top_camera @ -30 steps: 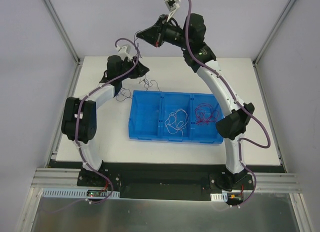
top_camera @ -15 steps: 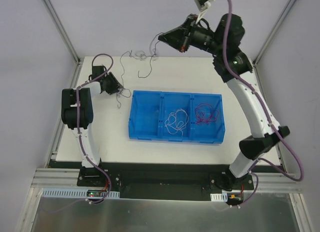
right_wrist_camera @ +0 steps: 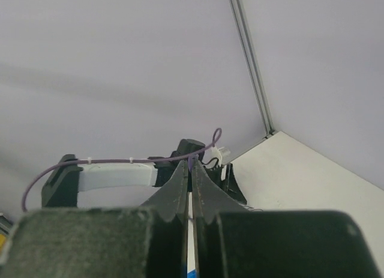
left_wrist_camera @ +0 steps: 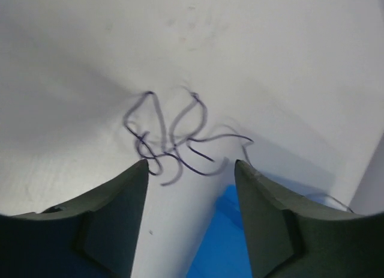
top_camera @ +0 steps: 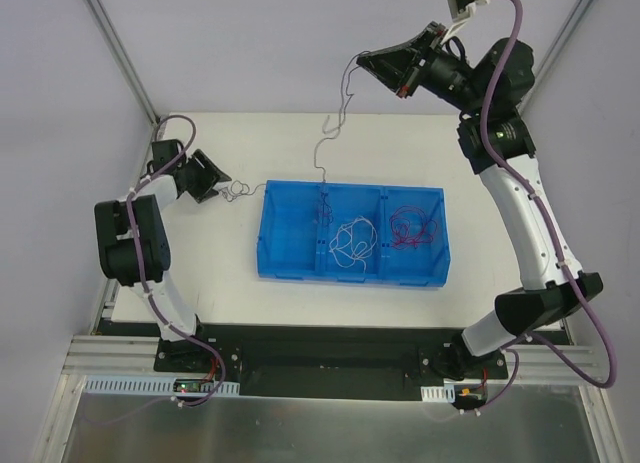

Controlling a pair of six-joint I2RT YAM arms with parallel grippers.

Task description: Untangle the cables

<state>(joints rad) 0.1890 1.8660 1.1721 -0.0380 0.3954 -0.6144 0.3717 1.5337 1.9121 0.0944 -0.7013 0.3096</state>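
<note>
Wire [top_camera: 320, 153], hair-thin and dark, dangles from the clenched right gripper [top_camera: 362, 60] at upper right down to the blue plastic three-compartment tray [top_camera: 263, 233] holding curly white wires [top_camera: 350, 241] and red wires [top_camera: 415, 226], while the left gripper [left_wrist_camera: 191, 167], parted and empty, hovers over a small dark purple tangle [left_wrist_camera: 171, 140] at centre left.

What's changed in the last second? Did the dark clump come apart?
Right arm's fingers, shut on a thin dark wire, swung up and right; it now hangs down to the blue plastic bin. Left arm's fingers drew back left, open over a small dark curly wire on the white table. The bin's white wire and red wire stayed put.
</note>
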